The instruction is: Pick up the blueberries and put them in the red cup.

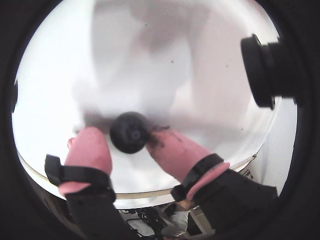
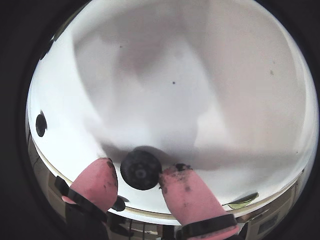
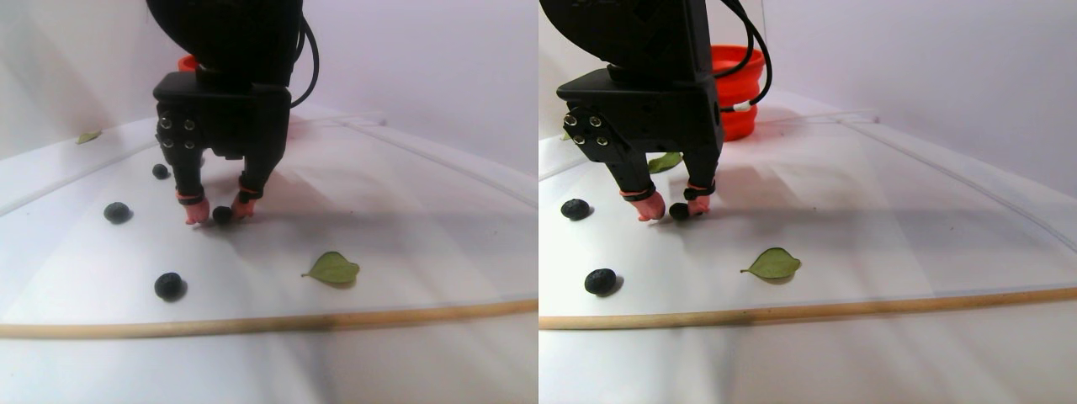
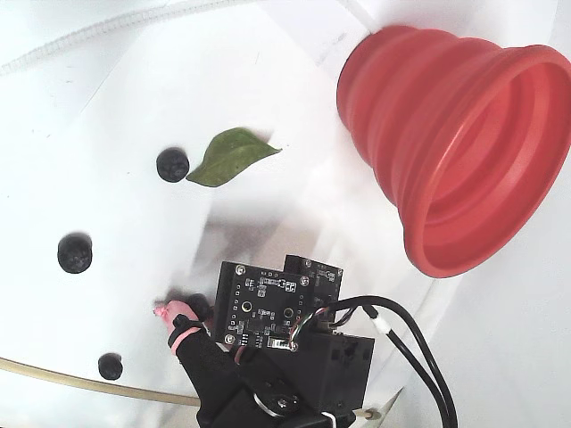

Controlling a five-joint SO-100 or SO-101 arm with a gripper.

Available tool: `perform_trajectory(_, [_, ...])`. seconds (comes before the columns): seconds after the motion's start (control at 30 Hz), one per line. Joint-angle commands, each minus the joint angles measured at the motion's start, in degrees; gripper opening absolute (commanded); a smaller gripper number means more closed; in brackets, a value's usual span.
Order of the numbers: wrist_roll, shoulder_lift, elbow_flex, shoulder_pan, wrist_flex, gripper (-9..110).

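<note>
Tool (image 1: 131, 142) low on the surface (image 3: 437, 210), pink fingertips (image 1: 89, 147) bracketing one of the blueberries (image 1: 129, 132), apparently touching. We should close gently, lift straight, then carry to the red cup (image 4: 464, 152).

- Setting: a tabletop robot test bench, staged rather than domestic.
- Evidence: a plain white work surface (image 3: 421, 194) with a wooden edge strip (image 3: 353, 319), bare white backdrop walls (image 3: 437, 59), and an exposed circuit board (image 4: 265, 307) with loose cables (image 4: 406, 334).

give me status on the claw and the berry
Claw down at table, pink fingertips flanking one blueberry. Not lifted. Red cup open, path clear.
</note>
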Motion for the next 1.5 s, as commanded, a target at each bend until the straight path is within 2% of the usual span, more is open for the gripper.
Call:
perform_trajectory(0.0, [-0.53, 0.18, 0.09, 0.18, -1.23, 16])
perform_trajectory(0.77, [-0.79, 0.00, 0.09, 0.62, -2.20, 11])
perform_trajectory(1.47, [0.97, 26.02, 2.11, 0.44, 24.43, 11])
